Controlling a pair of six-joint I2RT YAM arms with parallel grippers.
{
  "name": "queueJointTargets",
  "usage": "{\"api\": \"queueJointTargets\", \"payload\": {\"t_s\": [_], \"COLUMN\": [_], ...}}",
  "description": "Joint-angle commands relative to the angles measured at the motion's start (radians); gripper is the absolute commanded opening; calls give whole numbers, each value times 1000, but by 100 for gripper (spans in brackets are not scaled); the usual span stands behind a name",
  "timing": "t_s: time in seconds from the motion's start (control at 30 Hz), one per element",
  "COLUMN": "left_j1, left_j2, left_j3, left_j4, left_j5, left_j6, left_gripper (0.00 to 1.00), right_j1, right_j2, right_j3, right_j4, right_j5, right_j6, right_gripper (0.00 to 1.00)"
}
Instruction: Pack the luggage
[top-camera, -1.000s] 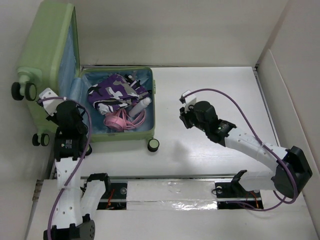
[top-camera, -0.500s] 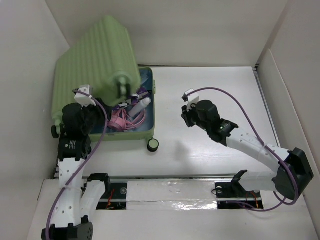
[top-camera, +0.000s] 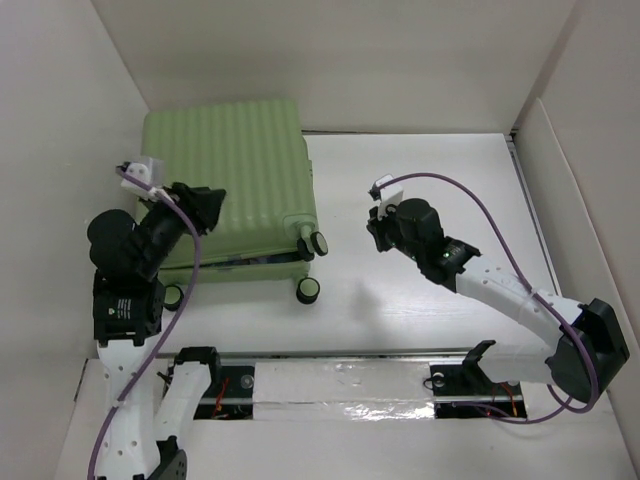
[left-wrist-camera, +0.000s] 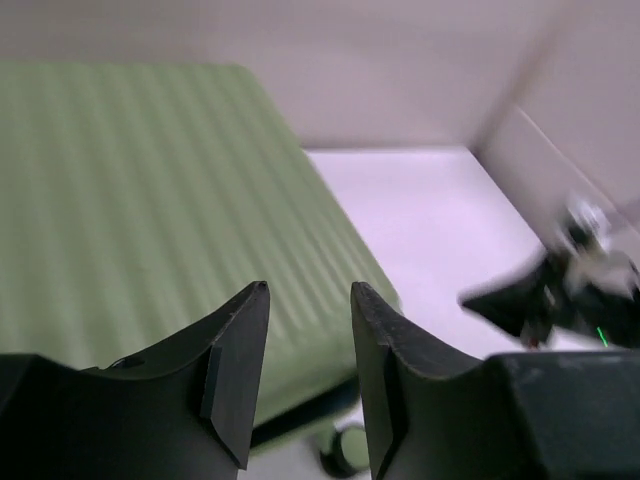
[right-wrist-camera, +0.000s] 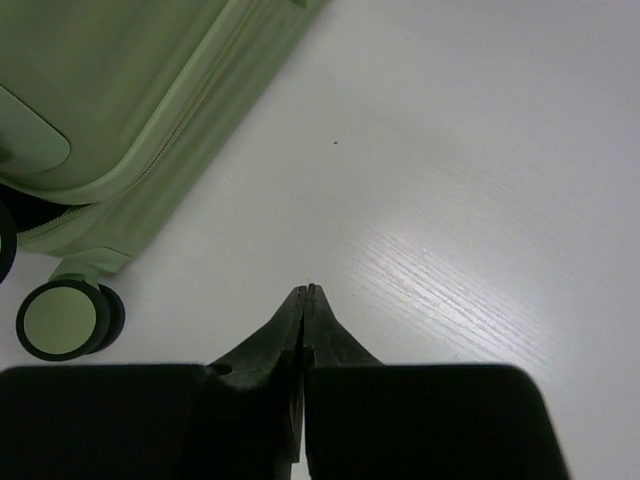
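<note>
The luggage, a light green ribbed hard-shell suitcase, lies nearly closed and flat at the table's back left. Its ribbed lid fills the left part of the left wrist view, and its near corner with a wheel shows in the right wrist view. My left gripper is open and empty, just above the lid's left near part. My right gripper is shut and empty, over bare table to the right of the luggage, clear of it.
Black-and-white wheels stick out at the luggage's near right corner, one also in the right wrist view. White walls stand behind and at both sides. A metal rail runs along the near edge.
The luggage lid swung down from upright to nearly closed, hiding the clothes inside. My left gripper rose and moved right over the lid. The right arm barely moved.
</note>
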Motion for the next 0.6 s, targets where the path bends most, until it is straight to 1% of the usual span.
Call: {"api": "queueJointTargets", "payload": {"t_s": [0.0,0.07,0.1,0.13,0.17,0.2,0.27,0.33,0.37,0.4,0.43,0.5,0.57], "left_j1": [3,3,3,3,3,14,60,95,133,161,190,264,305], "left_j2": [43,90,113,136,194,224,293,321,342,353,368,446,517], "left_j3": [62,80,86,100,106,112,115,93,85,77,80,101,121], "left_j4": [46,26,8,1,-5,-12,-25,7,21,58,61,43,18], "left_j5": [-529,-714,-866,-928,-985,-1070,-1116,-1151,-1165,-1156,-1139,-1108,-1087], "left_j6": [-151,-167,-179,-173,-168,-171,-182,-188,-185,-175,-162,-162,-171], "left_gripper": [36,36,36,35,34,33,28,27,26,26,25,24,22], "right_j1": [-6,-6,-6,-6,-6,-6,3,3,3,3,3,3,12], "right_j2": [-2,-3,-8,-11,-14,-19,-34,-49,-52,-55,-55,-51,-57], "right_j3": [11,11,10,5,4,2,-4,-7,-10,-9,-10,-3,-1], "right_j4": [28,28,28,59,63,64,69,72,74,74,75,69,60], "right_j5": [9,5,2,2,2,2,2,2,-1,-3,-9,-17,-17], "right_j6": [2,2,2,2,2,2,2,2,2,2,2,2,2], "right_gripper": [0,0,0,0,0,0,0,0,0,0,0,0,0]}}
